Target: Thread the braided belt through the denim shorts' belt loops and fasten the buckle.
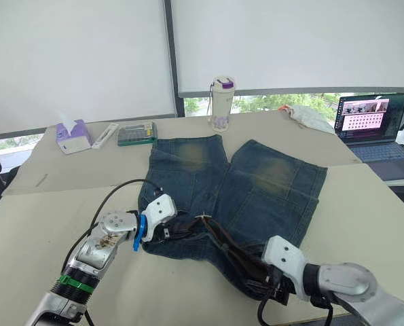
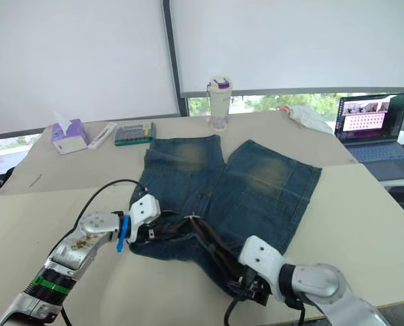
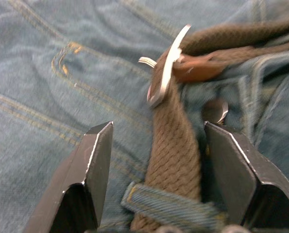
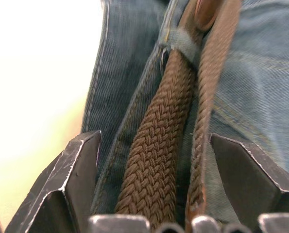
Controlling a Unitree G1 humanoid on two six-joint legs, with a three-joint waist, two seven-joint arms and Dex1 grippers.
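shorts [image 1: 256,183] flat on worktop [image 1: 364,217], waistband near | belt [image 3: 176,150] along it, under 2 loops [image 3: 168,206], buckle [image 3: 166,68] unfastened | left gripper [image 3: 156,141] and right gripper [image 4: 151,145] jaws released, straddling strap | risk: pinching denim too, bunching waistband

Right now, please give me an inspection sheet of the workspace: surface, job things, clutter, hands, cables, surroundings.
Surface: beige table.
Job things: denim shorts lie flat; braided belt runs under two belt loops; buckle not fastened.
Clutter: tissue box, bottle, laptop, green case, white cloth.
Hands: left hand open astride the belt; right hand open astride two strap runs.
Cables: black cable near the left arm.
Surroundings: white blinds.
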